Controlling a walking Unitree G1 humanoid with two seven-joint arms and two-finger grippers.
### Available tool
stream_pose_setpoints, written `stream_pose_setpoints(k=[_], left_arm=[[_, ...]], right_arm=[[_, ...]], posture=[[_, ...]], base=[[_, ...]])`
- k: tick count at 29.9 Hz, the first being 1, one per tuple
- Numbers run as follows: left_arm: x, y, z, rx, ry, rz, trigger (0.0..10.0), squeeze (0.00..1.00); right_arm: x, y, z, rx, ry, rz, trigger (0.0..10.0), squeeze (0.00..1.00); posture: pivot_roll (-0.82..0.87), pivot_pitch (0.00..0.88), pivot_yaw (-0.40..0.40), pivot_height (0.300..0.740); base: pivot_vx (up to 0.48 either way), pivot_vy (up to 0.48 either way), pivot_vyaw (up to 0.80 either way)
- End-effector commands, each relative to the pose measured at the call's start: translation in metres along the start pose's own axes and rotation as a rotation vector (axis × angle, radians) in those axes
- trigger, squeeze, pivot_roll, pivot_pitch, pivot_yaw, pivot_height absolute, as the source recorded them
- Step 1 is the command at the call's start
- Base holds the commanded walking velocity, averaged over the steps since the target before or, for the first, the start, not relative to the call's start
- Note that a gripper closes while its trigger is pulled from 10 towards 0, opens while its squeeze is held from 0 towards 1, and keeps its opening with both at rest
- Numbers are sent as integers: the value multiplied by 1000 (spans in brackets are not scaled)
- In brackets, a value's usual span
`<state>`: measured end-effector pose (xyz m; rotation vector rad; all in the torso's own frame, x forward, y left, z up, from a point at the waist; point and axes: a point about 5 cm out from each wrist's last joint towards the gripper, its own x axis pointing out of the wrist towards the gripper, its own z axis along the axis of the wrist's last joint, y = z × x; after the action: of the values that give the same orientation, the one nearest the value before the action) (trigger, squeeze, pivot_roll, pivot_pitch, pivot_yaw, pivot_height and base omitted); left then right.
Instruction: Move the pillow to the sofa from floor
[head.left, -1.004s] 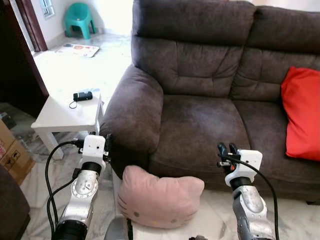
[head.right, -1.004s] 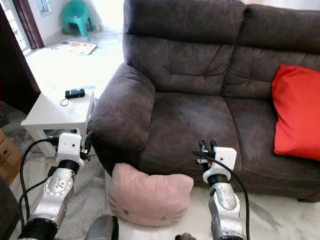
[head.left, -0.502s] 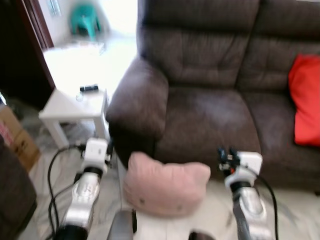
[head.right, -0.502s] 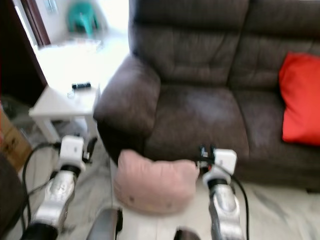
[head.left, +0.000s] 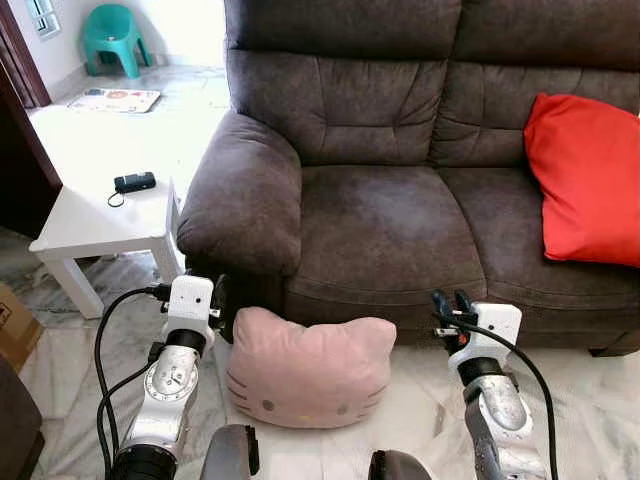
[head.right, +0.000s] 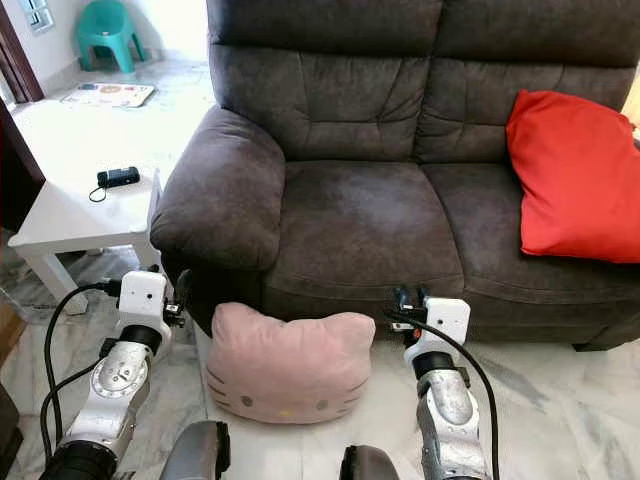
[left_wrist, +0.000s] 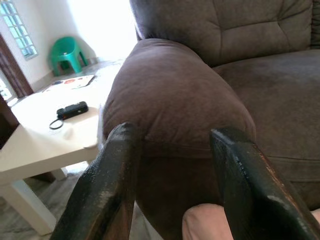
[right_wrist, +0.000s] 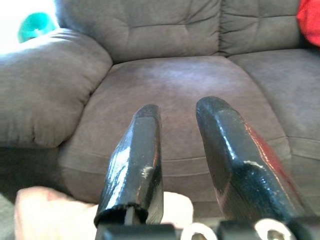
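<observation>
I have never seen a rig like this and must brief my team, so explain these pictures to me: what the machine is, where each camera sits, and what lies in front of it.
This is a humanoid robot with two silver arms, each ending in two long black fingers. The two wide pictures come from a stereo camera on its head, looking forward and down. The other two come from cameras on its wrists, looking along the fingers.

Before it stands a brown sofa with a red cushion on its right seat. A pink cat-faced pillow lies on the marble floor against the sofa's front. The left gripper hovers by the pillow's left side, the right gripper by its right. Both are open and hold nothing. Beside the sofa is a white side table with a small black device on it.
</observation>
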<state>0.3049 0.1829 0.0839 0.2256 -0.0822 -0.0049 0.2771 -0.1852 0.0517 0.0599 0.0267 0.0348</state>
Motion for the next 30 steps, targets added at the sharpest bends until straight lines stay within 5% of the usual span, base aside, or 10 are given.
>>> stream_pose_setpoints(k=[1,30], left_arm=[[3,1,4,1,-7,-3,10000,0],[3,1,4,0,-5,-3,10000,0]], right_arm=[[1,2,5,-36,-21,25,10000,0],[1,4,5,-28,-22,27,10000,0]], posture=[[42,0,-60,614],[43,0,-59,614]], base=[[0,0,800],[0,0,800]])
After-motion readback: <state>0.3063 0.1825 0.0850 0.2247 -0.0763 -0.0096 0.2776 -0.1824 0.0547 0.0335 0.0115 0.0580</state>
